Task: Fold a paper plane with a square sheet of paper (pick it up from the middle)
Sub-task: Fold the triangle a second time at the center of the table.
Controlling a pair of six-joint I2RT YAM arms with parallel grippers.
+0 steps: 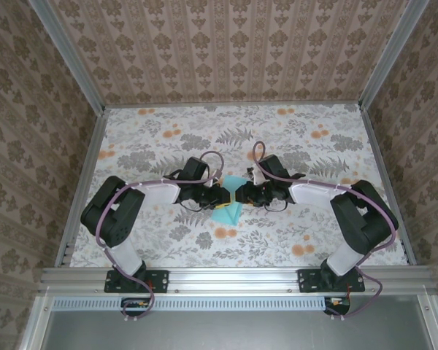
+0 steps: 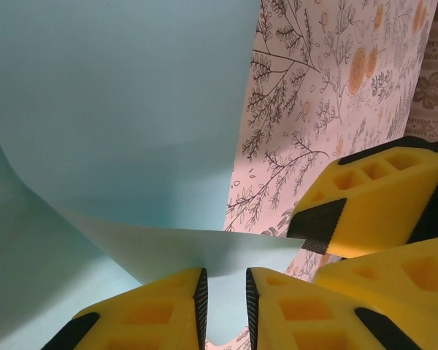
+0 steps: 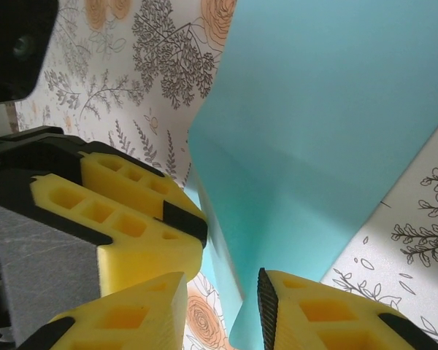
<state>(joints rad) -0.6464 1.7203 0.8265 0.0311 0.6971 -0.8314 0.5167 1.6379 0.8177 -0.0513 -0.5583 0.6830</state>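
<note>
At the near edge, both of your arm bases are bolted to the metal rail (image 1: 233, 277). From there the two arms reach in toward each other and meet over the middle of the flower-patterned table (image 1: 160, 138). Your left claw (image 2: 226, 283) has its yellow fingers a narrow way apart, not closed together. A free edge of the square sheet of paper (image 2: 117, 109) runs into the slot between the black pads, and you cannot tell from the wrist view whether either pad presses on it. Your right claw (image 3: 223, 277) stands somewhat wider apart, and a creased, bent-over part of the same teal sheet drops into its gap. Here too, contact with the pads cannot be confirmed. The two claws face each other tip to tip, just beside one another, with the sheet between and under them. The sheet is not flat: one portion curls up off the table while another lies on the surface. In the overhead view a teal corner pokes out on the near side of the claws. Beyond the claws the table runs on to the wallpapered back wall (image 1: 226, 51).
</note>
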